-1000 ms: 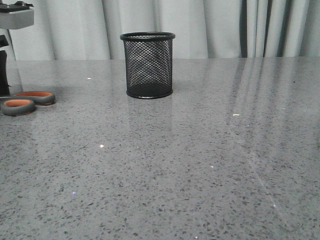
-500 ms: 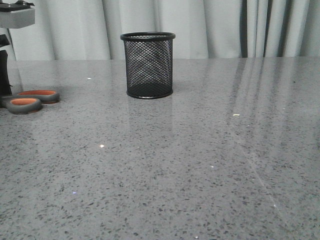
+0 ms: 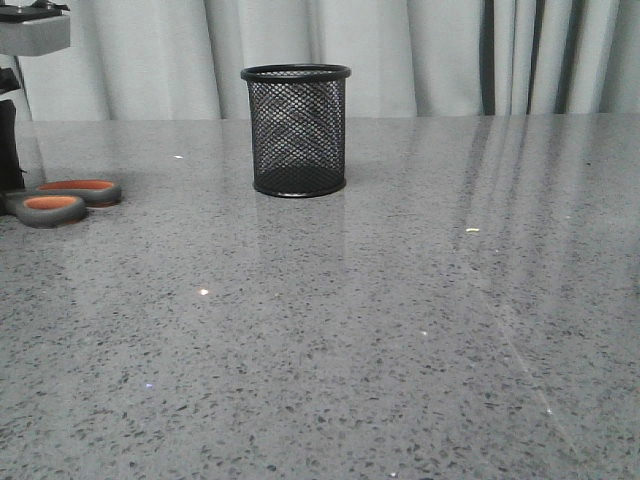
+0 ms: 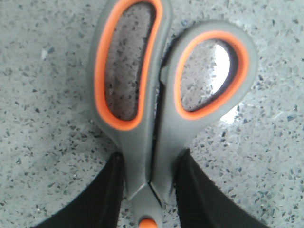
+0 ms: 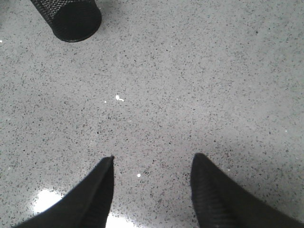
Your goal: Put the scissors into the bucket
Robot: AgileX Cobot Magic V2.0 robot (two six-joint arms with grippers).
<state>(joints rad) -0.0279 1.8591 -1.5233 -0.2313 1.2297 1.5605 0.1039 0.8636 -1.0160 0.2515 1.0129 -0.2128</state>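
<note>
- The left pincer (image 4: 149, 190) was closed on the scissors (image 4: 156, 109); its two black fingers (image 4: 107, 197) pressed against the grey shanks from either side, just below the handle loops and beside the orange-red pivot.
- In the left wrist view the two handle loops, grey outside and lined orange inside, lay side by side with the shanks meeting between the fingers. The blades were out of that view.
- In the front view the scissors (image 3: 62, 200) sat at the far left of the table (image 3: 400, 330), the handle loops pointing toward the middle of the table and resting at or just above its surface; which of the two could not be told.
- Only a light grey block of the left arm and the dark fingers below it showed at the left edge of the front view, the fingers touching the scissors end.
- The right pincer (image 5: 152, 164) was partly open, its two black fingers (image 5: 92, 194) well apart, with nothing between them but the speckled grey table top.
- The bucket (image 3: 296, 130), a black wire-mesh cylinder, stood upright on the table, well apart from the scissors and to their right in the front view.
- The right wrist view showed the bucket (image 5: 71, 16) at a corner, well apart from the right pincer.
- Pale curtains (image 3: 420, 55) hung behind the table.
</note>
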